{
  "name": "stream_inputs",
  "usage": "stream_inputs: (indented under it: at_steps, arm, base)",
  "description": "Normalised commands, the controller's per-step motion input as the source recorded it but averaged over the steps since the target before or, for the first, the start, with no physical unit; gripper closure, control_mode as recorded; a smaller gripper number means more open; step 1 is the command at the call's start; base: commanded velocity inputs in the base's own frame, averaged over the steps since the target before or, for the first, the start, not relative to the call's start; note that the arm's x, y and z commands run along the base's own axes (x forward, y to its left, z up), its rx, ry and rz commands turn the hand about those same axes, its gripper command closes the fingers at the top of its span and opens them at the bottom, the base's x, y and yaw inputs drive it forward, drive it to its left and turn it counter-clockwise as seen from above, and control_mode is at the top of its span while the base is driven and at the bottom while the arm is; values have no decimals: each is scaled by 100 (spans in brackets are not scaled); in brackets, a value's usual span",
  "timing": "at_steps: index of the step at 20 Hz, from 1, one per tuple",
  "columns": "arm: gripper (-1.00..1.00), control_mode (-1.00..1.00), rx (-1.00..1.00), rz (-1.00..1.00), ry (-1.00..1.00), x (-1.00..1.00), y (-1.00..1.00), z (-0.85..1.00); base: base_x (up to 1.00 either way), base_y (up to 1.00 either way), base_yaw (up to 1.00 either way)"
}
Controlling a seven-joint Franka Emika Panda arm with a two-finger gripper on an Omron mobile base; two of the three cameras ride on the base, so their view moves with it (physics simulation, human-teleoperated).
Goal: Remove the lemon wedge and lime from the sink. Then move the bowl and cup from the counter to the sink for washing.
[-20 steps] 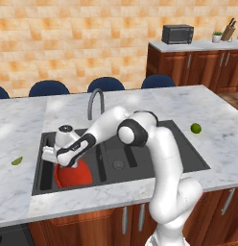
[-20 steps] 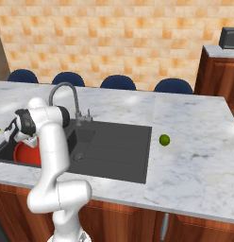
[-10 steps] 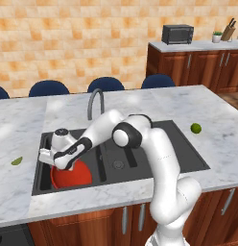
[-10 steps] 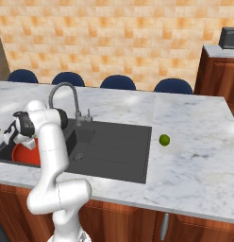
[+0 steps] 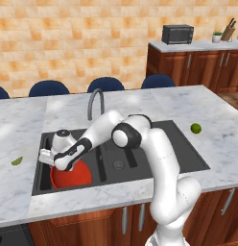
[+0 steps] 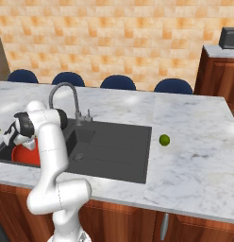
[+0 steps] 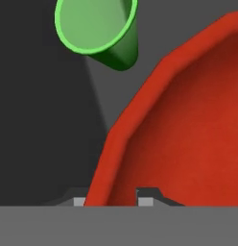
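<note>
We see our gripper (image 7: pixel 110 201) down in the left basin of the sink (image 5: pixel 154 144), its fingers straddling the rim of the red bowl (image 5: pixel 73 176) in a loosening grip, with the green cup (image 7: pixel 99 30) beside the bowl in that basin.

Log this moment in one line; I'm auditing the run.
bowl: in sink left basin | cup: in basin beside bowl | gripper: astride bowl rim | lime, lemon wedge: on counter
</note>
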Motion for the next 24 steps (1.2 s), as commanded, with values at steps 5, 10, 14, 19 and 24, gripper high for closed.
stream_inputs:
  at_steps: [5, 10, 14, 19, 24]
  arm:
    - [100, -100, -15, -6, 2, 0, -15, -32]
    - [100, -100, -10, -14, 3, -9, -29, -32]
    - [100, -100, 0, -16, 0, -22, -28, -33]
    - [100, -100, 3, -10, 0, -24, -30, -25]
    - [100, -100, 9, -4, 0, -13, -33, -18]
  base:
    - [0, 0, 0]
    - [0, 0, 0]
    - [0, 0, 0]
    - [0, 0, 0]
    - [0, 0, 0]
